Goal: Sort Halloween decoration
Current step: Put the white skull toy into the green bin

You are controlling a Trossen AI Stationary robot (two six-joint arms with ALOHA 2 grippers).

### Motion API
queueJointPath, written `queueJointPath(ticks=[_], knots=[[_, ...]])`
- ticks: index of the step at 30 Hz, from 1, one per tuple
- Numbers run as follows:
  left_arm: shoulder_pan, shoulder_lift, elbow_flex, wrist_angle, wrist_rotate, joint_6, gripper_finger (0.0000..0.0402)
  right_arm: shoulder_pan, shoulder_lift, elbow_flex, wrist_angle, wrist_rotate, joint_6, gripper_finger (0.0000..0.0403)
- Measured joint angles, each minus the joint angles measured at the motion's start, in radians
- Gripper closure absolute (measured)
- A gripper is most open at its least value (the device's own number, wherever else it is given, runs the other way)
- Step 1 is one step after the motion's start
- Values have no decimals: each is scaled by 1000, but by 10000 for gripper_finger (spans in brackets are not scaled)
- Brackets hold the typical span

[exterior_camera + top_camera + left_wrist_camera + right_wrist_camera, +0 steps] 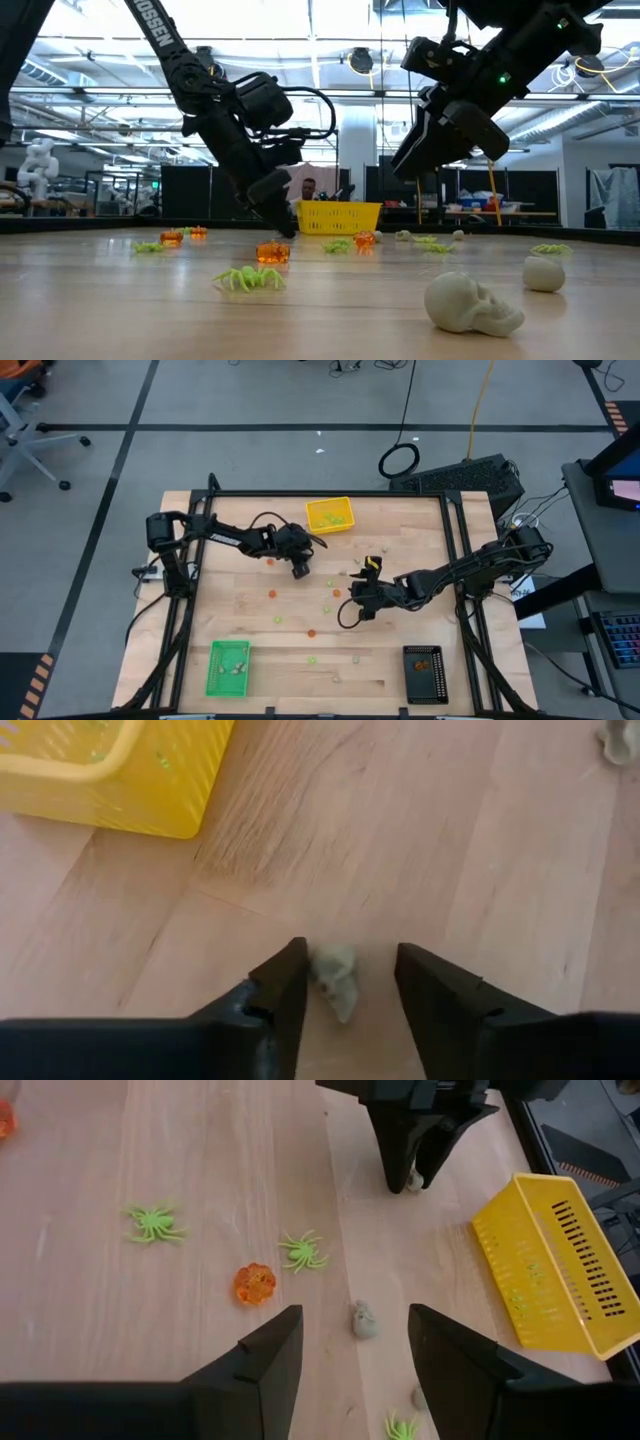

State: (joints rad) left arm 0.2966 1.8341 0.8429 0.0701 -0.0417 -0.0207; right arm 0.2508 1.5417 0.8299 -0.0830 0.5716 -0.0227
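Observation:
Tiny Halloween decoration pieces lie scattered on the wooden table: orange pumpkins, light green spiders and pale skulls. My left gripper is down at the table, just near of the yellow tray. It is open, with its fingers on either side of one pale skull that rests on the wood. The skull lies close to one finger. My right gripper hangs open above the table's middle, with another pale skull on the wood below it.
A green tray stands at the near left and a black tray at the near right. The yellow tray holds some green pieces. Loose pieces dot the middle of the table between the arms. A black frame borders the table.

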Motion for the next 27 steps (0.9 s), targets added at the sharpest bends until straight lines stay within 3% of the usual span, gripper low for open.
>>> queueJointPath(ticks=[13,20,27], knots=[[-1,2,0,-36,7,1,368,0,0,0,-1,0,-2,234],[-14,-21,-1,-55,28,0,367,0,0,0,-1,0,-7,234],[-51,-141,-7,-152,53,1,367,0,0,0,0,0,-7,234]])
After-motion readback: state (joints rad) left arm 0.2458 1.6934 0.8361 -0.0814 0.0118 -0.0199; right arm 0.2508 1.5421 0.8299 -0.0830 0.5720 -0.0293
